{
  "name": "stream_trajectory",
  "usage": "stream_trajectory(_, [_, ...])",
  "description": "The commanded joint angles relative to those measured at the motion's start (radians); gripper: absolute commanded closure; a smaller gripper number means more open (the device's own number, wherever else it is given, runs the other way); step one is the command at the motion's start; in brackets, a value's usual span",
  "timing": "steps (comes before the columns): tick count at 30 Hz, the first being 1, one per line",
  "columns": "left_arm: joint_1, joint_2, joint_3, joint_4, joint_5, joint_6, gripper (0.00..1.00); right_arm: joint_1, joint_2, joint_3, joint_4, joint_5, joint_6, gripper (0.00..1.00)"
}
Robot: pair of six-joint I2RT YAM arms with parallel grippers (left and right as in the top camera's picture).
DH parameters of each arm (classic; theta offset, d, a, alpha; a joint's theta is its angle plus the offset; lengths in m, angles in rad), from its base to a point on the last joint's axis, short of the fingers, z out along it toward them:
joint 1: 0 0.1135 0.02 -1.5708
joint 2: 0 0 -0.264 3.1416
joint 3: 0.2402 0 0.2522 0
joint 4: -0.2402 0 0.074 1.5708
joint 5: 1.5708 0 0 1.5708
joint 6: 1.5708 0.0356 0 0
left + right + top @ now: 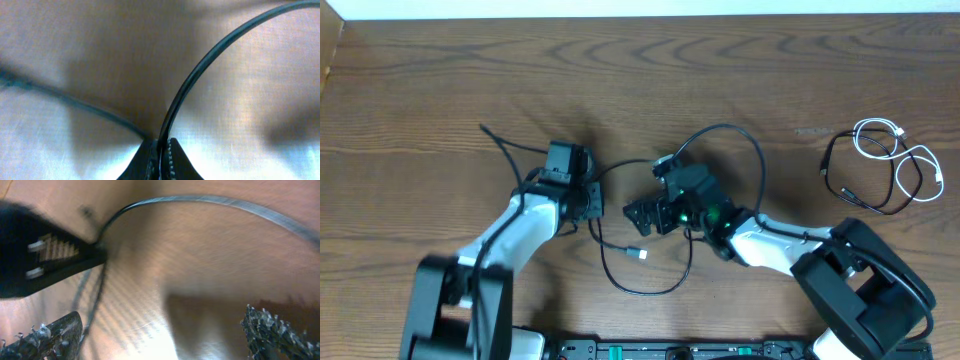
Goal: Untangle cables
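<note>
A long black cable (pixel 757 165) loops across the middle of the table, and its plug (pixel 638 252) lies inside a lower loop. My left gripper (pixel 592 198) is shut on this cable. In the left wrist view the cable (pixel 200 65) rises from between the closed fingers of the left gripper (pixel 161 156). My right gripper (pixel 642 192) faces it from the right, wide open. In the right wrist view the right gripper (pixel 165 337) has nothing between its fingers. The cable (pixel 210 201) arcs away from the left gripper's dark fingertip (pixel 50 260).
At the far right lie a white cable (pixel 890 140) and a second black cable (pixel 860 195), looped over each other. Both arms reach in from the near edge, and the right arm's base (pixel 865 290) stands at the lower right.
</note>
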Motion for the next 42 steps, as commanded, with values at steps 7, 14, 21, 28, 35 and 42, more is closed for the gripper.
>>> stream_trajectory(7, [0.002, -0.396, -0.004, -0.097, -0.020, -0.076, 0.43, -0.097, -0.022, 0.008, -0.023, -0.037, -0.055, 0.01])
stream_trajectory(14, [0.003, -0.484, -0.004, -0.192, -0.021, -0.103, 0.21, -0.117, -0.023, 0.008, -0.010, -0.113, -0.055, 0.01])
stream_trajectory(21, [0.005, -0.475, -0.004, -0.358, -0.216, -0.192, 0.21, -0.096, -0.022, 0.008, 0.056, -0.282, -0.055, 0.01])
stream_trajectory(28, [0.065, -0.475, -0.004, -0.497, -0.478, -0.364, 0.06, -0.038, -0.022, 0.011, 0.068, -0.283, -0.139, 0.01])
stream_trajectory(35, [0.155, -0.475, -0.004, -0.548, -0.601, -0.365, 0.05, 0.069, -0.022, 0.031, 0.032, -0.202, -0.188, 0.01])
stream_trajectory(42, [0.203, -0.475, -0.005, -0.566, -0.565, -0.365, 0.02, 0.152, -0.022, 0.096, -0.127, -0.039, -0.285, 0.01])
